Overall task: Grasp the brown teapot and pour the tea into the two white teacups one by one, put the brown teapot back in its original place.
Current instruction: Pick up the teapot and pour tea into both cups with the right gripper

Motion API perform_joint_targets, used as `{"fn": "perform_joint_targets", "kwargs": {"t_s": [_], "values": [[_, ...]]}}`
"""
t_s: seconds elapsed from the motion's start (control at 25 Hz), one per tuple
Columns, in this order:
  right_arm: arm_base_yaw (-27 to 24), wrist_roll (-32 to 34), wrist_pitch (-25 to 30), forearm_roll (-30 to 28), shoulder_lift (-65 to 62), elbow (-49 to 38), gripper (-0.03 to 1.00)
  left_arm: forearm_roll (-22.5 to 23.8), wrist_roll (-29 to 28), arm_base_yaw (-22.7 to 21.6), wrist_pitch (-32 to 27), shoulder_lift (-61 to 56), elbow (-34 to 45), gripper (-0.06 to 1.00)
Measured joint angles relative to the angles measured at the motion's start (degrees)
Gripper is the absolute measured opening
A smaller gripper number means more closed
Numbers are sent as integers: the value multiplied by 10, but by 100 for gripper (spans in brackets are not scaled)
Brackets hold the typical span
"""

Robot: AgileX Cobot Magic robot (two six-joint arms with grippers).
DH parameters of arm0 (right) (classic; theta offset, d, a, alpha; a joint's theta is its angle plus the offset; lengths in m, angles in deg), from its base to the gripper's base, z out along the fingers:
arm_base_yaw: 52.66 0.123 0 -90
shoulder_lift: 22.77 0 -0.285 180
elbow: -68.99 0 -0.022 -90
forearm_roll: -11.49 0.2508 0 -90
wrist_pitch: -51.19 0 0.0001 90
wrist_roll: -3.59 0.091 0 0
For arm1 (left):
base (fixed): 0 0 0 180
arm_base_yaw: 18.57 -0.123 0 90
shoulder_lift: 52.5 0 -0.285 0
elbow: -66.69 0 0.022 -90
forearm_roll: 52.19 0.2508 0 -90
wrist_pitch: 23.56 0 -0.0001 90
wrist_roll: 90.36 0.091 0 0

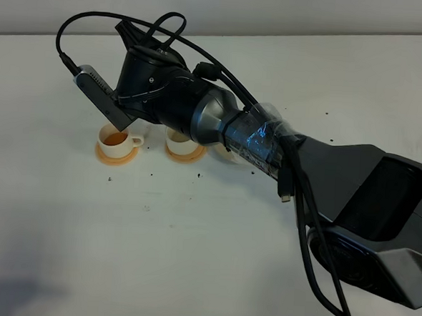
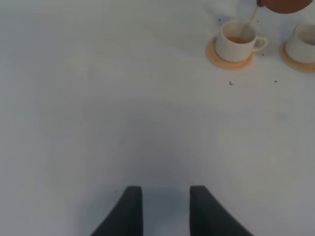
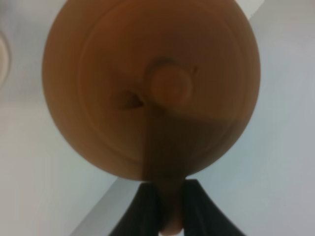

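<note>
**A:** What's on the left?

**B:** The left gripper [image 2: 162, 209] hangs over the white table [image 2: 74, 98]. Its dark fingers are spread apart and hold nothing.

**A:** And the cups?

**B:** The left teacup [image 1: 119, 138] sits on an orange coaster [image 1: 114, 156] with amber tea in it. The brown teapot [image 3: 98, 98] is just above it, and a thin stream [image 2: 249, 22] falls into the cup. The second teacup [image 1: 177, 135] stands just beside, on a second coaster [image 1: 186, 155].

**A:** Who holds the pot?

**B:** The right gripper [image 3: 170, 199], pinching its loop handle [image 3: 167, 147]. A pale saucer [image 1: 228, 155] peeks out from under the right arm [image 1: 255, 139].
</note>
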Motion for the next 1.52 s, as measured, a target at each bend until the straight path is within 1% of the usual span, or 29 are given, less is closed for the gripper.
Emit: {"fn": "perform_joint_targets", "kwargs": {"t_s": [0.32,1.52], "values": [[0,-18,0,-8,0,0,13,0,0,0,0,0,0,28],[13,-18,-14,-29,0,0,13,0,0,0,0,0,0,28]]}}
